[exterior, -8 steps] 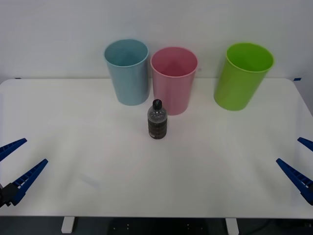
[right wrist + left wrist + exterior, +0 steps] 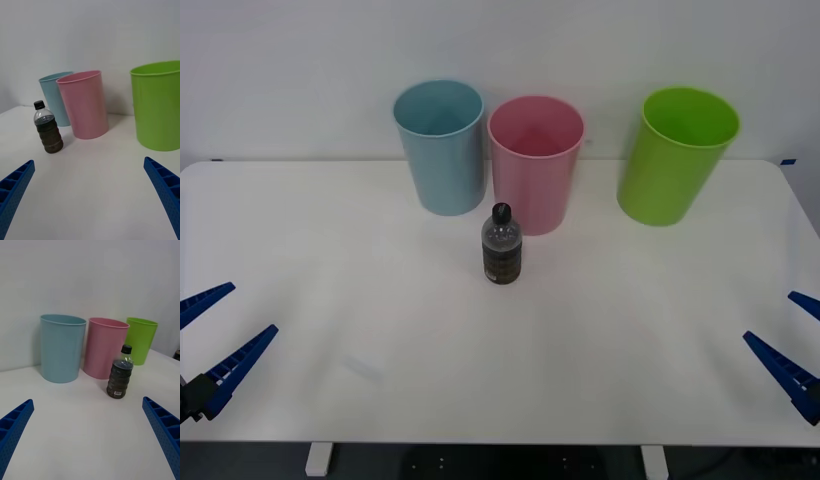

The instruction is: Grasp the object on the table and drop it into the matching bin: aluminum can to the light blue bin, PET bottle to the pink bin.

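While both arms are at the bottom corners of the front view, the only change from half a second ago is tiny, so here is the rundown.

Change: the right gripper sits a shade lower and further left than it did a moment back; nothing else has moved.

Meaning for the task: judging by that, the reach is just beginning; no grasp yet, the whole job is ahead.

Left gripper: bottom left of the front view, blue ribbed fingers spread wide, holding nothing, well apart from the bottle.

Right gripper state: bottom right of the front view, fingers also spread wide and empty; in its wrist view they sit at the two lower corners.

PET bottle: upright at the centre of the frame on the table, black cap on, dark label band, just in front of the pink bin, near its left side. Whether it touches the bin I cannot tell; the left wrist view suggests a small gap.

Pink bin: upper centre, upright, inside looks empty as far as the front view shows.

Light blue bin: just left of the pink one, upright, nothing seen inside.

Lime green bin: upper right, standing well apart from the other two, no contents visible; not part of this sort.

Destination: a bottle goes to pink, so the drop is a short lift up and back.
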`<state>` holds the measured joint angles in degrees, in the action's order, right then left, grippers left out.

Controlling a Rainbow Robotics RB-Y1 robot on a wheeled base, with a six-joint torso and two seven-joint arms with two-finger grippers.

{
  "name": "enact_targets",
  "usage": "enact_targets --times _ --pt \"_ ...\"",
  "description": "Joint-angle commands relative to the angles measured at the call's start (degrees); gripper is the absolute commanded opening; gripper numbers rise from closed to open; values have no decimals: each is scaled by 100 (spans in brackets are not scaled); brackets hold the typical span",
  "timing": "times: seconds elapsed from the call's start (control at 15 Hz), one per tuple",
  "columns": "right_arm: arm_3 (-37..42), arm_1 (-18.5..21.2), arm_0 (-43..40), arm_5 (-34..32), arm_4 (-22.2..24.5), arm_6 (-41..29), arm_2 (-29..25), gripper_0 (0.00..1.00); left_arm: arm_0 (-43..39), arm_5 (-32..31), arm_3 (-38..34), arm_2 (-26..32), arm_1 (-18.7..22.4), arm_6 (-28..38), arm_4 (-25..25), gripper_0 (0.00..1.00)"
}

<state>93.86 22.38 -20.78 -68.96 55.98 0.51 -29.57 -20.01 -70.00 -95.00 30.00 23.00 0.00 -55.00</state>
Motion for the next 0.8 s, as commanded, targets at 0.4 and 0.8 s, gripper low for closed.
enact_targets --times 0.4,0.8 --pt "-324 29 443 172 150 353 654 100 1 0 0 0 0 0 0 100" --pt "-799 20 1085 304 299 731 1287 100 1 0 0 0 0 0 0 100"
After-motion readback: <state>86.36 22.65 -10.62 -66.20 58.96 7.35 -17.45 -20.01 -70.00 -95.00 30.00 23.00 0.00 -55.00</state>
